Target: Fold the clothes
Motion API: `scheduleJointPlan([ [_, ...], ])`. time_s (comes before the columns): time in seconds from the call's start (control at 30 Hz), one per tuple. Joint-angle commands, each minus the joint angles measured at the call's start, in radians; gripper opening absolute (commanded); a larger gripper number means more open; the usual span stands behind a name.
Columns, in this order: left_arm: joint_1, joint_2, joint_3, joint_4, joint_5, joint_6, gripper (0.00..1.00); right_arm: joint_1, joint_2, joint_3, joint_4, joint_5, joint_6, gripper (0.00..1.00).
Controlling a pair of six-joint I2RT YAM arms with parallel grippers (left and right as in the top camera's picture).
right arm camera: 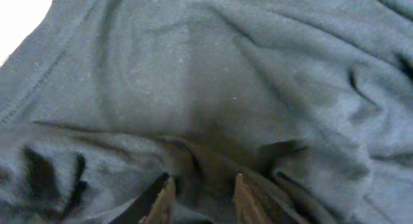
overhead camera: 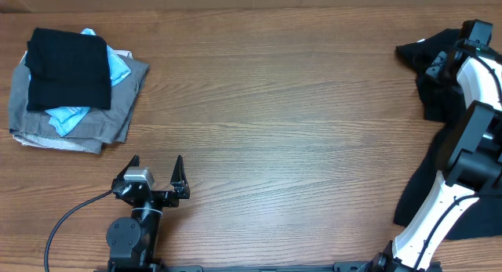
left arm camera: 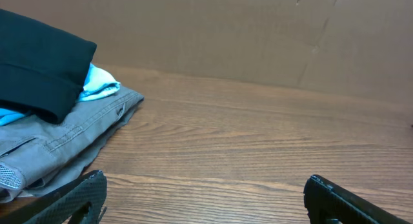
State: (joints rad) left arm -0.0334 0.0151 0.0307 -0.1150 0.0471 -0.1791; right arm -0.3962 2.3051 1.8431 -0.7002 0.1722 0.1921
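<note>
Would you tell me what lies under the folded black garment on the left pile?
Beneath the black garment, a light-blue garment peeks out, with a grey garment at the bottom. Anything else between them is covered.

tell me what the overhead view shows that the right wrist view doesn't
Only overhead: the brown wooden table, the open left gripper at its near edge, the white right arm, and a pile at the left, with a folded black garment on a light-blue garment on a grey garment.
Only right wrist: the two parted fingers of the right gripper, a fold of cloth between them, and a stitched seam.
Both: the crumpled black soft-fabric T-shirt.
</note>
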Motion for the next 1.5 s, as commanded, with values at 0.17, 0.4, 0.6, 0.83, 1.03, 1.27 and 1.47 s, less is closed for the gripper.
scheduleJointPlan([
  [0.17, -0.006, -0.01, -0.008, 0.003, -0.014, 0.023, 1.0, -0.026, 0.013, 0.022, -0.032, 0.007, -0.071, 0.56],
  [0.4, -0.006, -0.01, -0.008, 0.003, -0.014, 0.023, 1.0, -0.003, 0.012, 0.181, -0.173, -0.04, -0.085, 0.63],
  [0.6, -0.006, -0.01, -0.008, 0.003, -0.014, 0.023, 1.0, 0.029, 0.012, 0.241, -0.239, -0.171, -0.088, 0.64],
  [0.83, -0.006, -0.01, -0.008, 0.003, -0.014, 0.023, 1.0, 0.092, 0.013, 0.238, -0.263, -0.171, -0.262, 0.6],
  [1.03, -0.006, -0.01, -0.008, 0.003, -0.014, 0.023, 1.0, 0.136, 0.013, 0.238, -0.248, -0.108, -0.414, 0.6],
  [1.27, -0.006, -0.01, -0.008, 0.003, -0.014, 0.023, 1.0, 0.148, 0.016, 0.237, -0.248, -0.069, -0.542, 0.61],
  [1.47, -0.006, -0.01, -0.008, 0.003, -0.014, 0.023, 1.0, 0.15, 0.043, 0.237, -0.287, -0.097, -0.629, 0.61],
])
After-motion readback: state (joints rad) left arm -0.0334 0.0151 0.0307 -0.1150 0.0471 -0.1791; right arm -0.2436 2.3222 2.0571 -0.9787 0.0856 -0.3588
